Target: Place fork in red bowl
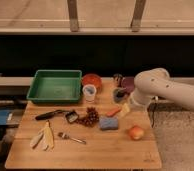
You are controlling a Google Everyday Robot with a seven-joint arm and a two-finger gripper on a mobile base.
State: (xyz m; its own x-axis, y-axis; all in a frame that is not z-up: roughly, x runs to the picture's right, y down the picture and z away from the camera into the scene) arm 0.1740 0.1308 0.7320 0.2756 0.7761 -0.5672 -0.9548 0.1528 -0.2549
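Approach step: the hand (123, 110), spread and empty, hovers over the table's (102, 152) right half. Next it must reach the fork (71, 137) near the front edge.

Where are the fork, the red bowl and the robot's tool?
fork (73, 138): camera view, middle of its shiny handle.
red bowl (93, 79): camera view, its orange-red wall.
tool (123, 110): camera view, its tip, low over the table's (90, 154) right side.

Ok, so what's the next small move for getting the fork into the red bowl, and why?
Probably carry the gripper across the wooden table toward the small silvery metal fork. The gripper hangs open and empty near the blue sponge, while the fork lies untouched by the front edge, away from the round orange-red bowl at the back.
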